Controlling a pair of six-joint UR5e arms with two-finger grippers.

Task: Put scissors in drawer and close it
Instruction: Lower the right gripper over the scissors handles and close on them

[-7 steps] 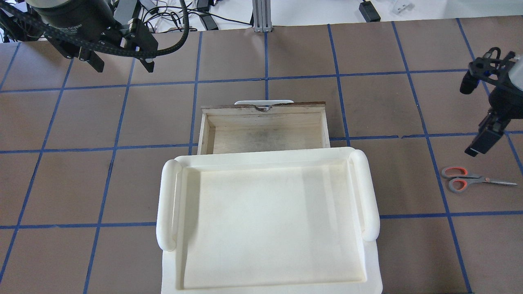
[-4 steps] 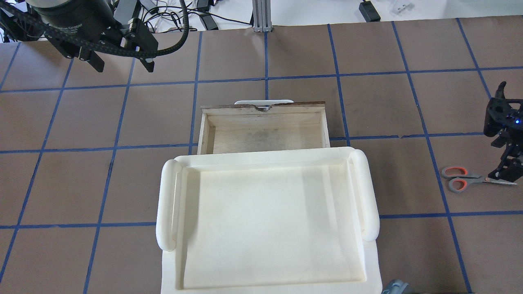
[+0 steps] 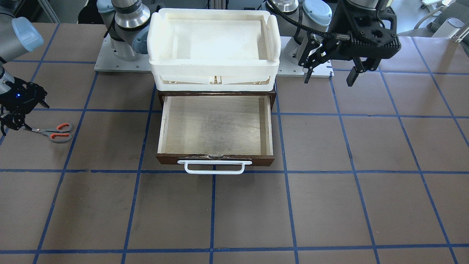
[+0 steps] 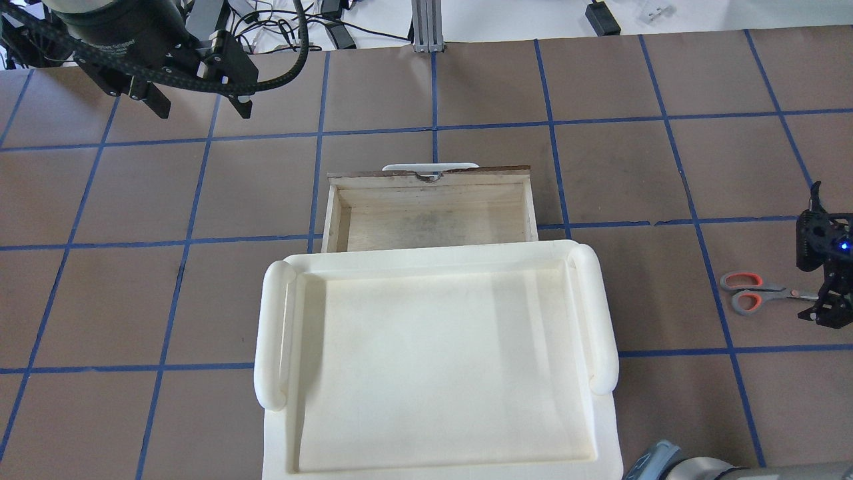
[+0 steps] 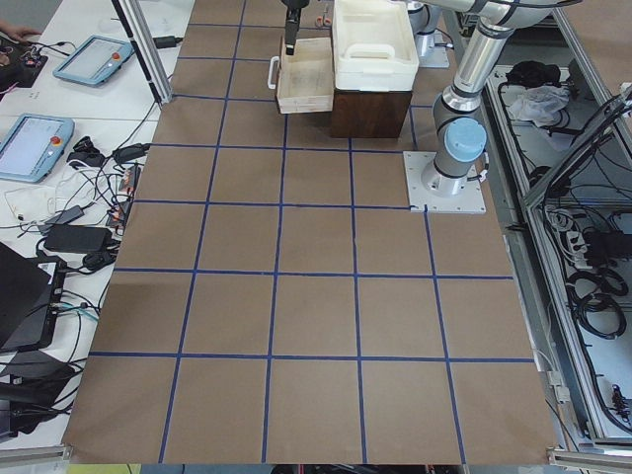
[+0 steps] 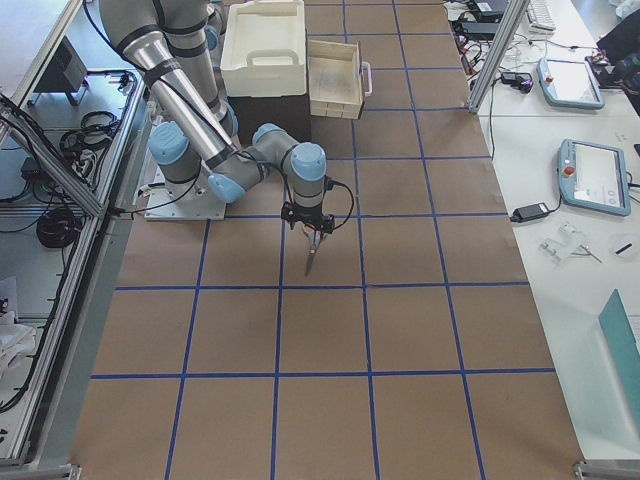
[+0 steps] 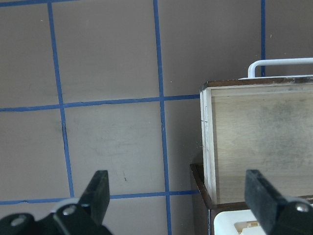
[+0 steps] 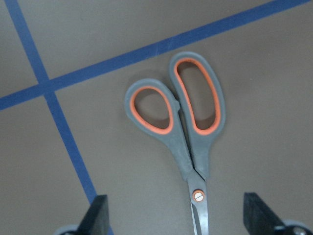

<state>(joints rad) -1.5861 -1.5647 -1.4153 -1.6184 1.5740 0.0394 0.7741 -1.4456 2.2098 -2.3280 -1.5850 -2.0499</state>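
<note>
The scissors (image 4: 753, 292) lie flat on the brown table at the right, grey with orange-lined loops, blades pointing right. My right gripper (image 4: 825, 308) is open and low over the blades. In the right wrist view its fingers (image 8: 96, 215) stand either side of the blades just past the pivot, with the scissors' handles (image 8: 182, 111) ahead. The drawer (image 4: 430, 217) is pulled open and empty, with its white handle (image 3: 214, 167) at the front. My left gripper (image 4: 200, 110) is open and empty, hanging high to the drawer's far left.
A white plastic tray (image 4: 440, 373) sits on top of the dark cabinet that the drawer slides out of, on the robot's side. Blue tape lines grid the table. Cables lie beyond the table's far edge (image 4: 280, 27).
My right gripper has moved down and toward the robot, from beyond the scissors to straddling their blades. The left arm, drawer and scissors have not moved.
</note>
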